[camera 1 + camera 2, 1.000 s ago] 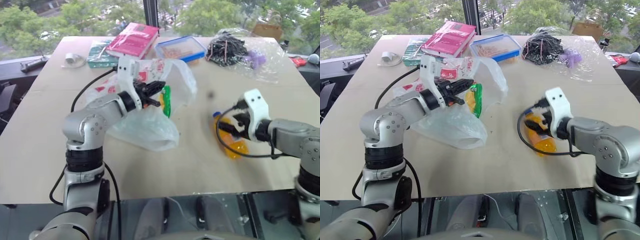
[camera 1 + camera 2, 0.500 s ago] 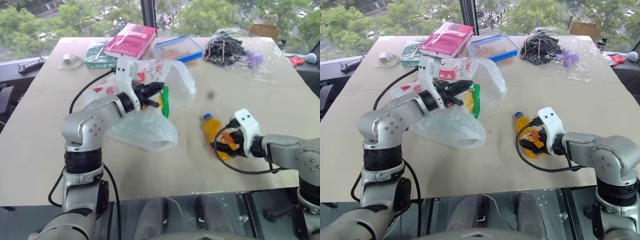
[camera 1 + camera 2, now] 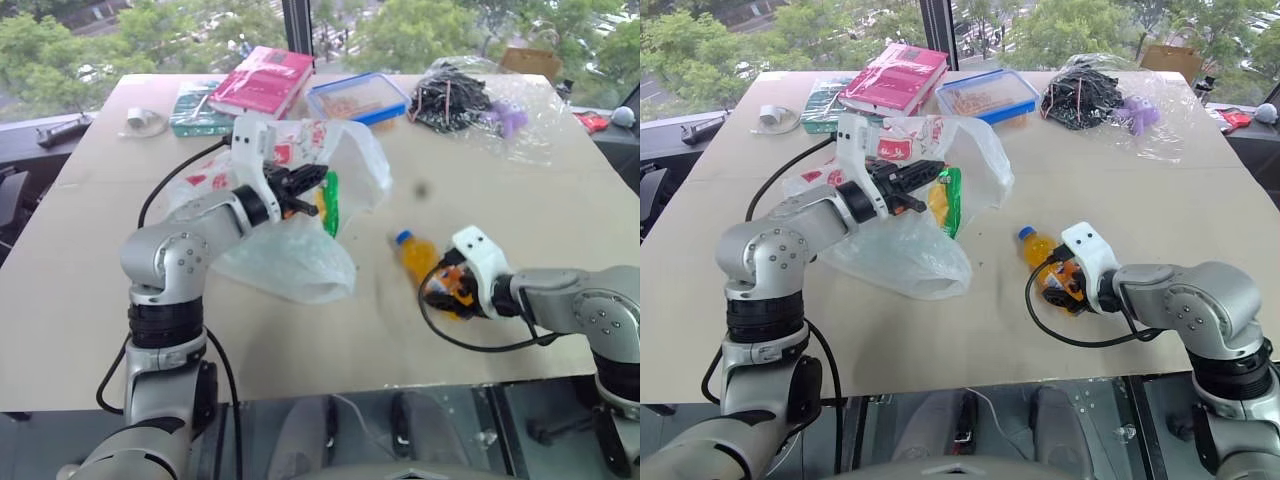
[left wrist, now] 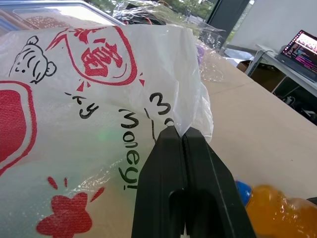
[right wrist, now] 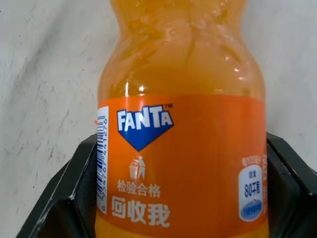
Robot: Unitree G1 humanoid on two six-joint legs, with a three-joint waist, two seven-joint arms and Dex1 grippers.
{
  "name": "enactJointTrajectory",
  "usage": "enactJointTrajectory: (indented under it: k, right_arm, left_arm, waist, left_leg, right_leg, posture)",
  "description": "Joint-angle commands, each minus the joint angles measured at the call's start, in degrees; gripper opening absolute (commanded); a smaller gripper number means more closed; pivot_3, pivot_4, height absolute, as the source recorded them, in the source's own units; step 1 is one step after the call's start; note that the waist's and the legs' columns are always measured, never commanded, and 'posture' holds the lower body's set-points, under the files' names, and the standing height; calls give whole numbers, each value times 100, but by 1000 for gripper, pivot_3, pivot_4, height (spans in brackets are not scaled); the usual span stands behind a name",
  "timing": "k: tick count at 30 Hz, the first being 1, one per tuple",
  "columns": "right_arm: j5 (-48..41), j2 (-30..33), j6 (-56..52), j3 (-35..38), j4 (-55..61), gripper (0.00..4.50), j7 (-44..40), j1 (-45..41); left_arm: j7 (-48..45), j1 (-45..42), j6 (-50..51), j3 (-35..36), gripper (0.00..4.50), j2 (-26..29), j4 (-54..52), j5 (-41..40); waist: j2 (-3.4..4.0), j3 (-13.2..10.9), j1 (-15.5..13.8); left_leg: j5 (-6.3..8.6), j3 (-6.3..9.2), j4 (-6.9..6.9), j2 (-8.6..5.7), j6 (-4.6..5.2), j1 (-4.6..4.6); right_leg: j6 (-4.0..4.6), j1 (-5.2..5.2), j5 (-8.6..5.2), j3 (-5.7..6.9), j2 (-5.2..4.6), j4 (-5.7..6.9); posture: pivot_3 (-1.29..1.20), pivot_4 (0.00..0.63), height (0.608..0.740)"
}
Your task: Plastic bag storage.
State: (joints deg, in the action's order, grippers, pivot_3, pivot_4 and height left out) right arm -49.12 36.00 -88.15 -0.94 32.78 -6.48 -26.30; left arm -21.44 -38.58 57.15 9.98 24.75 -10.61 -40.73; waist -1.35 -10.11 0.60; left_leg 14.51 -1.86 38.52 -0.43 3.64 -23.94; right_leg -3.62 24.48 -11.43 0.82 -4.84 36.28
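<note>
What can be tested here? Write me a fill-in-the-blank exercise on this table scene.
1. The left pincer is shut on the edge of the ____ bag.
2. The bottle between the right pincer's fingers carries the brand name ____.
3. The bottle's cap is ____ in colour.
4. The packet at the bag's mouth is ____.

Missing words: plastic; Fanta; blue; green

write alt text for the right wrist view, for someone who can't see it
An orange Fanta bottle lies on a pale table, its label facing the camera, between the two black fingers of the right gripper, one on each side. A barcode runs down the label's edge.
</note>
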Motion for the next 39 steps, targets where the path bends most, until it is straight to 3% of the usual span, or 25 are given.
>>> enactJointTrajectory:
  k: [1, 7, 14, 18, 27, 29, 30, 35, 39]
  right_arm:
    - [0, -113, 504, 280, 514, 3159, -271, -169]
    - [454, -706, 812, -310, 15, 3159, -235, -911]
    - [1877, -1357, 2494, -1643, -2117, 3159, -815, -2013]
    - [2653, -2215, 4025, -2123, -3813, 3159, -1332, -2748]
    - [3452, -4035, 6705, -1843, -7125, 3159, -2234, -3892]
    - [3527, -4309, 7134, -1643, -7801, 4181, -2351, -4033]
    - [3522, -4420, 7270, -1545, -8041, 4429, -2485, -4065]
    - [3860, -4553, 7876, -1275, -8309, 4429, -2329, -4025]
    - [4121, -4193, 7716, -1487, -6989, 4429, -2563, -3361]
  left_arm:
    - [-85, -79, -2, 117, 0, 70, -285, -142]
    - [-541, -169, 352, 277, 0, 327, -553, -759]
    - [-552, -170, 610, 365, 0, 543, -871, -1196]
    - [-426, -82, 691, 466, 0, 615, -1050, -1335]
    - [38, 164, 661, 512, 0, 829, -1377, -1189]
    - [180, 221, 615, 540, 0, 804, -1382, -1113]
    - [243, 247, 608, 558, 0, 793, -1385, -1092]
    - [411, 409, 517, 574, 0, 771, -1389, -1004]
    - [501, 455, 289, 590, 0, 729, -1092, -769]
  waist:
    - [0, 0, 5]
    - [1, -1, 24]
    - [2, -2, 10]
    - [3, -4, 44]
    - [5, -7, 141]
    - [5, -7, 148]
    - [6, -7, 152]
    - [10, -10, 183]
    - [9, -9, 154]
  left_leg:
    - [0, 0, 0, 1, 0, 0]
    - [-2, -1, 1, 2, -2, 0]
    - [-13, 0, 2, 0, -23, -1]
    - [-14, -5, 2, -4, -23, -4]
    - [-16, -5, -10, 0, -32, -5]
    - [-17, -4, -11, -1, -34, -4]
    - [-19, -3, -12, -1, -37, -4]
    - [-23, -1, -16, 0, -47, -2]
    - [-27, 3, -18, 0, -54, -1]
  right_leg:
    - [0, 0, 0, 0, 1, 0]
    - [0, 3, 0, -1, 1, 5]
    - [1, 6, 0, 1, 2, 6]
    - [0, 10, 0, -3, 1, 4]
    - [1, 21, 1, -5, 1, 4]
    - [2, 21, 1, -4, 2, 6]
    - [2, 22, 1, -3, 2, 6]
    - [3, 25, 1, -4, 3, 12]
    - [4, 27, 1, -2, 1, 18]
  posture:
    - [0, 150, 740]
    - [0, 150, 740]
    - [0, 150, 740]
    - [0, 150, 740]
    - [0, 150, 740]
    - [0, 150, 740]
    - [0, 150, 740]
    - [0, 150, 740]
    - [0, 150, 740]
